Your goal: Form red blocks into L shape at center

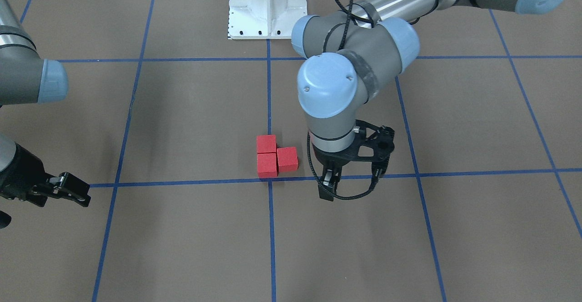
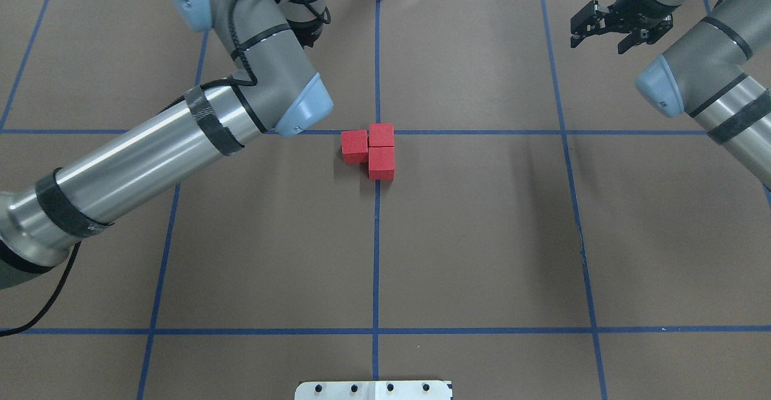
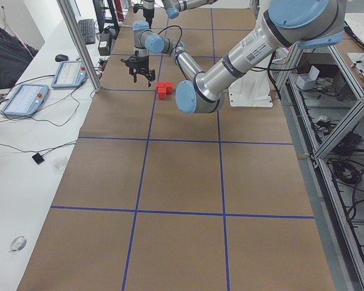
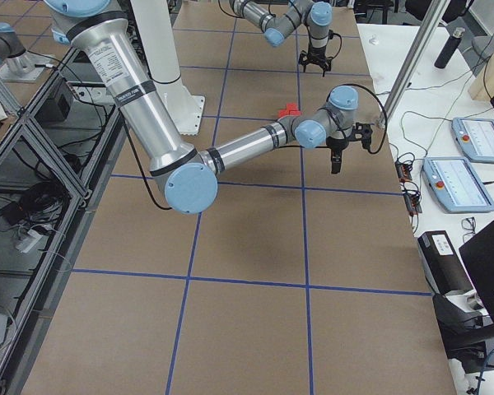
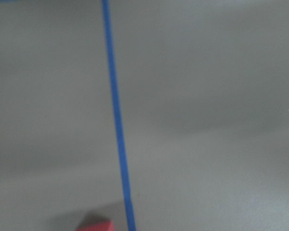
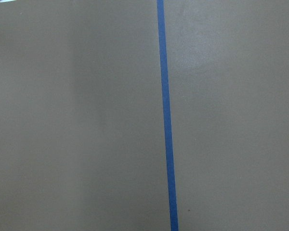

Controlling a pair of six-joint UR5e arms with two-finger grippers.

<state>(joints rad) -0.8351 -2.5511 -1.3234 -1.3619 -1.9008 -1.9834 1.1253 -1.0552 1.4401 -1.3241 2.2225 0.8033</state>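
Sitting snug in an L, the red blocks [image 1: 267, 163] all touch each other, right up against the center [image 1: 270, 182] tape crossing. Left gripper [image 1: 352, 181] hangs just beside them, fingers spread wide, holding nothing. Right gripper [image 2: 600, 34] is well apart, also spread and empty.

Left wrist view blurred, a block [image 5: 95, 226] cut off at bottom edge | overhead: left gripper [image 1: 352, 181] hidden behind arm [image 2: 259, 56], center [image 1: 271, 181] covered by a block | side views: block edges too small
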